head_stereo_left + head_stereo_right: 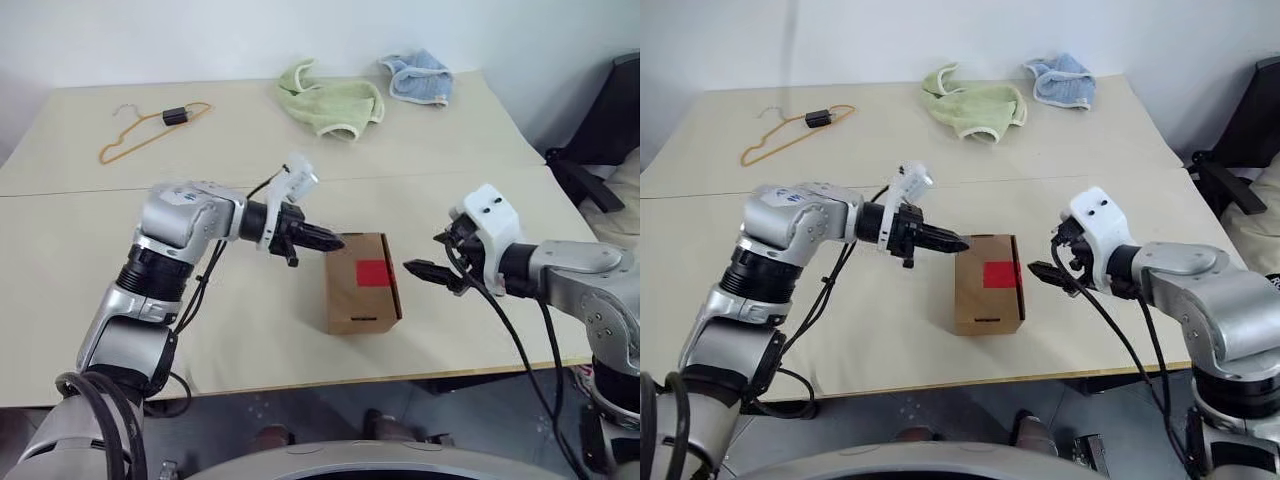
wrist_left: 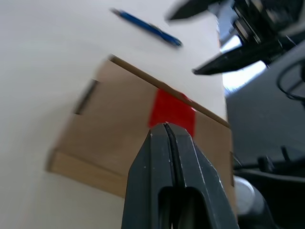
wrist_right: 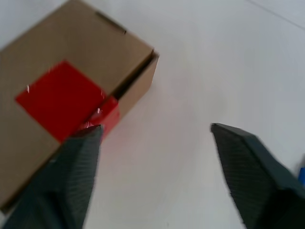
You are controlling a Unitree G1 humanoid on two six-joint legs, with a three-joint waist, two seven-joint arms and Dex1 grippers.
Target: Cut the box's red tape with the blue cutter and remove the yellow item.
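Tools first: your left tool point(image 1: 330, 241) is pressed together with nothing between its fingers, hovering just beside the box's left top edge, and your right tool point(image 3: 155, 138) is spread wide and holds nothing, hanging above the surface point(image 1: 250, 320) just to the right of the box.

Your box point(image 1: 361, 283) lies flat between the two tools, near the front edge of the surface, lid up. Its red tape point(image 1: 371, 272) sits on the lid and folds over the right-hand edge, where the right wrist view shows a dark gap under the flap; whether the tape is already slit there you cannot tell from these pictures.

Your blue cutter point(image 2: 147, 27) lies on the surface beyond the box in the left wrist view, close to the right tool and in neither tool's grip. So judge the step as working at the box, not fetching the cutter: bring the spread right tool to the red tape on the box's right side, with the left tool also at the box.

Further back lie an orange hanger point(image 1: 150, 132), a green cloth point(image 1: 333, 103) and a blue cloth point(image 1: 418, 78), well clear of the work.

Expect the yellow item to be inside the closed box, hidden.
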